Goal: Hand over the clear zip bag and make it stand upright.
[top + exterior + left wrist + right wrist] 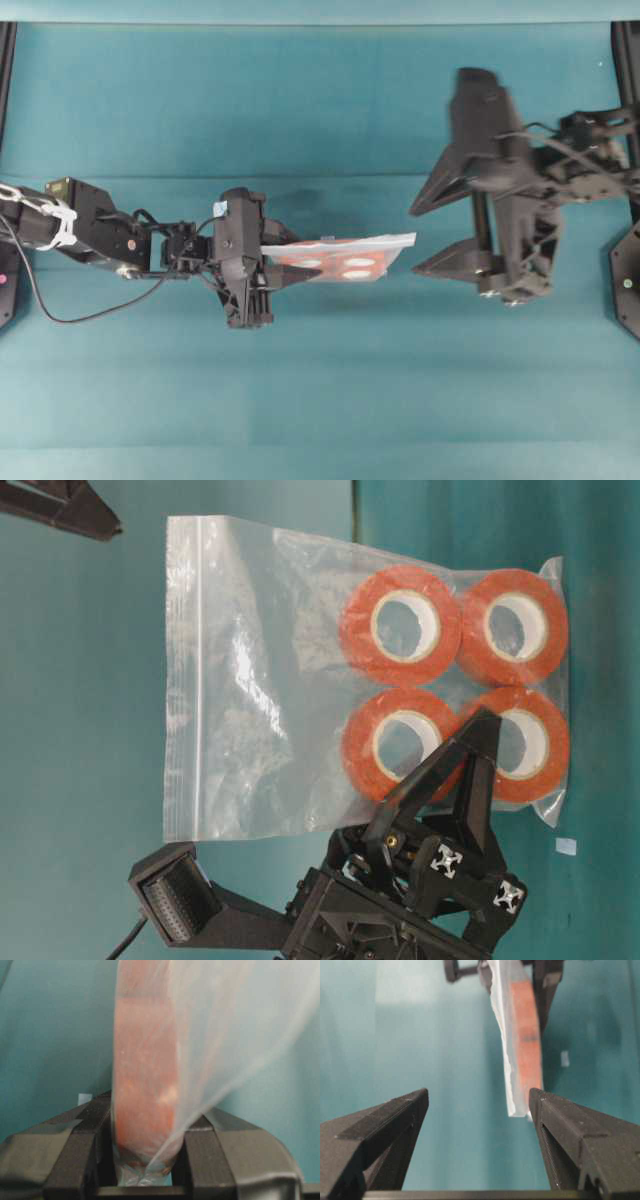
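The clear zip bag (345, 258) holds orange-red tape rolls (400, 625) with white cores. It is held off the teal table, edge-on to the overhead view, with its zip strip end (185, 680) pointing up. My left gripper (272, 266) is shut on the bag's roll end; the wrist view shows the jaws pinching the bag (150, 1060) and a roll between them. My right gripper (425, 235) is wide open, facing the bag's free end just short of it. In its wrist view the bag (517, 1035) hangs close beside the right finger (555, 1120), not gripped.
A small white tag (566, 846) lies on the table below the bag. A black cable (60, 310) trails from the left arm. Black frame parts stand at the left and right table edges (625, 300).
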### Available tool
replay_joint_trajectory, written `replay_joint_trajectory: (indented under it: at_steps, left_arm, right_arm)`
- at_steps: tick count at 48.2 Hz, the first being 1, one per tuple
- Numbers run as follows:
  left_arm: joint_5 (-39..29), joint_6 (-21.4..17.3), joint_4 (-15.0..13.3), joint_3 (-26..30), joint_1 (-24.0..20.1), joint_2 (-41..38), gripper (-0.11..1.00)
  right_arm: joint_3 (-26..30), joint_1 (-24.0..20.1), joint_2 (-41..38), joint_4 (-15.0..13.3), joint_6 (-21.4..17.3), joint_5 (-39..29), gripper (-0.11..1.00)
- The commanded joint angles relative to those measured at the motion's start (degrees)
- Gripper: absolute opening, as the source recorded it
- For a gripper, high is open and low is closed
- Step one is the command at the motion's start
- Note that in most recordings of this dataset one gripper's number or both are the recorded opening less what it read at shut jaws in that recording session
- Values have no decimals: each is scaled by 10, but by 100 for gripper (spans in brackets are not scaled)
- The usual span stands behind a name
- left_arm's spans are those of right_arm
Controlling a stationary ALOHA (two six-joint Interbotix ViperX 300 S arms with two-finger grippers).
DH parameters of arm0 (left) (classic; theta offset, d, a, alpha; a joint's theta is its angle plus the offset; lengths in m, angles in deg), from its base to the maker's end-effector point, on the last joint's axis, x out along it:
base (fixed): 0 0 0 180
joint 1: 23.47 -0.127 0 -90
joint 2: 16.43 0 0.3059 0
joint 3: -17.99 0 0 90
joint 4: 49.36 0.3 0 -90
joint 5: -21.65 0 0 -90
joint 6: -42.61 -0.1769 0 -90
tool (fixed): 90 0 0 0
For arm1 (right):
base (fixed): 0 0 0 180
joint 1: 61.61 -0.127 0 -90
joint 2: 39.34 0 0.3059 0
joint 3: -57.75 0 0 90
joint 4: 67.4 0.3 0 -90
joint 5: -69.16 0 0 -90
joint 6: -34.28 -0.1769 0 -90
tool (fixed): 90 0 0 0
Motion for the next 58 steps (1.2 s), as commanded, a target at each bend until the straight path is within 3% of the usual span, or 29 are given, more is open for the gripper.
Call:
replay_joint_trajectory:
  at_steps: [1,16,58]
  left_arm:
    - [3,0,1,4,3,3,25]
    - [2,0,1,4,2,3,25]
    - [3,0,1,5,5,4,25]
  right_arm:
    - [-5,0,25,1,-4,12,88]
    - [-58,-1,57,1,-5,52,88]
    - [-93,29,117,1,-5,62,87]
